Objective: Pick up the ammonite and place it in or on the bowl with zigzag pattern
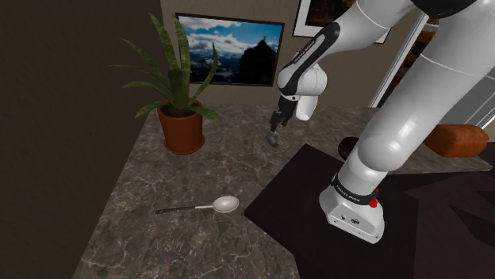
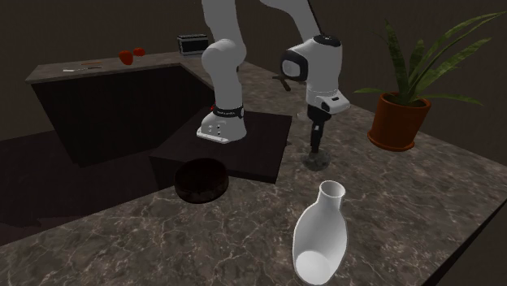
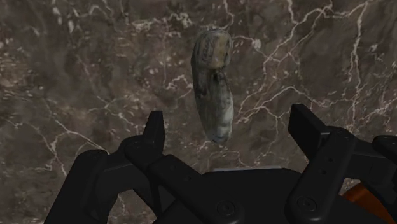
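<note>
Gripper (image 3: 228,119): your jaws stand wide apart, holding nothing. Ammonite (image 3: 213,86): lies on the counter (image 3: 76,63) between and just ahead of them, ungrasped. Pickup and placing in the dark bowl (image 2: 201,180) remain.

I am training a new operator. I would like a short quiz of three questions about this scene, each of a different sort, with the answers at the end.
1. True or false: the gripper is shut on the ammonite.
2. In the shoulder view, what lies on the marble counter in front of the potted plant? A) a spoon B) a fork C) a knife
3. In the second exterior view, which thing sits on the counter right beside the robot's stand?
Key: 1. False: the fingers stand open, apart from it. 2. A. 3. The dark bowl.
</note>
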Tool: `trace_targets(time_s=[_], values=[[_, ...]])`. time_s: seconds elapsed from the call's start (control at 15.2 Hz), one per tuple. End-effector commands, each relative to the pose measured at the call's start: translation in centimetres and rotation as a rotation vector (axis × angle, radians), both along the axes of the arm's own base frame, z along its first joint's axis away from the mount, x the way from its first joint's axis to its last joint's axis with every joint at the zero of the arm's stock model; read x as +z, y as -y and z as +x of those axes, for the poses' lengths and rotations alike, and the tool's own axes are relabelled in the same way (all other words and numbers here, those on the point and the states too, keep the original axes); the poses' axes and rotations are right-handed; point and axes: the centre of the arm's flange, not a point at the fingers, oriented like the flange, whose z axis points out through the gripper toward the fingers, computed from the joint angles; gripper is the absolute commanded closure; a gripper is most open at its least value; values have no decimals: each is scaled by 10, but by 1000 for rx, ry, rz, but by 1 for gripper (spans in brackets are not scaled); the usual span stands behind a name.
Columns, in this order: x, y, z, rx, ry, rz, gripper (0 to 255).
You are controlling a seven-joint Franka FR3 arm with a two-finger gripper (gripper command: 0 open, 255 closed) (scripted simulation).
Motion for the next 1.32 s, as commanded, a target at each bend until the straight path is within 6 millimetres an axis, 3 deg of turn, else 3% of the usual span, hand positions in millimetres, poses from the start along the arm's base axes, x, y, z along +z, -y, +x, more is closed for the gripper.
trace_targets(time_s=[0.0, 0.4, 0.92, 0.99, 1.25], values=[[-12, 3, 2, -2, 5, -3, 0], [-47, -1, 5, -2, 5, -3, 0], [-47, -1, 5, -2, 5, -3, 0], [-47, -1, 5, -2, 5, -3, 255], [-47, -1, 5, -2, 5, -3, 255]])
